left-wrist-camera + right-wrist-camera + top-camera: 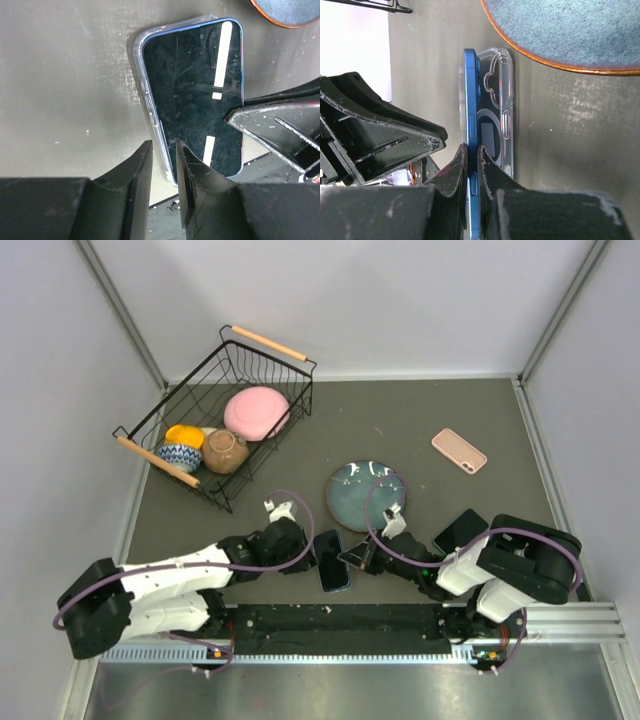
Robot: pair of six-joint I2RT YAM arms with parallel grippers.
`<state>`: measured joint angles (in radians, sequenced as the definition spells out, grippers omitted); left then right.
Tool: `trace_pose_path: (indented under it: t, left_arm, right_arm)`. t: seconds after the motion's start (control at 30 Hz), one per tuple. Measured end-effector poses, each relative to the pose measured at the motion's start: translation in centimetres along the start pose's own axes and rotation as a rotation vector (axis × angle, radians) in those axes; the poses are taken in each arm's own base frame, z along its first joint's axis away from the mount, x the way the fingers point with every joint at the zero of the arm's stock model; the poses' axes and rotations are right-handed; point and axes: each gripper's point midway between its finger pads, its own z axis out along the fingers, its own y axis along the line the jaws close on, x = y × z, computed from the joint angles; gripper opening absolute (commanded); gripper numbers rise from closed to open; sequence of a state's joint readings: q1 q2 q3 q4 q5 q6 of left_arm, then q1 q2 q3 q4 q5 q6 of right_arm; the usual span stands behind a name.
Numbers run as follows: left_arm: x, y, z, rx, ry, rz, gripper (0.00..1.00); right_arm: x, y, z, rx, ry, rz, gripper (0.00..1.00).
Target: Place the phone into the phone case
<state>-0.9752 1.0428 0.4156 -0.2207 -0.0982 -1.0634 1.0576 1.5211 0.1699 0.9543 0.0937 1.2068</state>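
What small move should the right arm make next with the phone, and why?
Probably tilt the phone down flat into the phone case. In the right wrist view the right gripper pinches the phone's edge, and that edge stands apart from the clear case, so the phone is not seated. The left gripper straddles the case rim, so it seems able to steady it.
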Motion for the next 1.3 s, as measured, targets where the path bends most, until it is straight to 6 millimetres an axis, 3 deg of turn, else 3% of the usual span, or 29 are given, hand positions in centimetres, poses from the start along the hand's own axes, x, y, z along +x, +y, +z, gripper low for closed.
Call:
trace_pose_path:
  t: [0.2, 0.5, 0.77, 1.03, 1.3]
  left_arm:
    - [-0.2, -0.4, 0.9, -0.039, 0.023, 0.048, 0.29]
    - [0.4, 0.7, 1.9, -0.103, 0.061, 0.069, 0.25]
    - [0.3, 0.3, 2.4, -0.119, 0.077, 0.082, 0.22]
    - [0.3, 0.1, 2.5, -0.120, 0.077, 0.081, 0.21]
    - [0.2, 0.1, 2.2, -0.119, 0.075, 0.076, 0.33]
  right_arm:
    - [0.0, -0.1, -0.1, 0.006, 0.003, -0.002, 0.08]
    - [-0.1, 0.0, -0.4, 0.058, 0.017, -0.044, 0.19]
    - [-0.3, -0.6, -1.1, 0.109, 0.027, -0.092, 0.50]
    - [-1.3, -0.6, -1.9, 0.171, 0.012, -0.167, 0.70]
    - [-0.7, -0.7, -1.4, 0.161, 0.045, -0.216, 0.75]
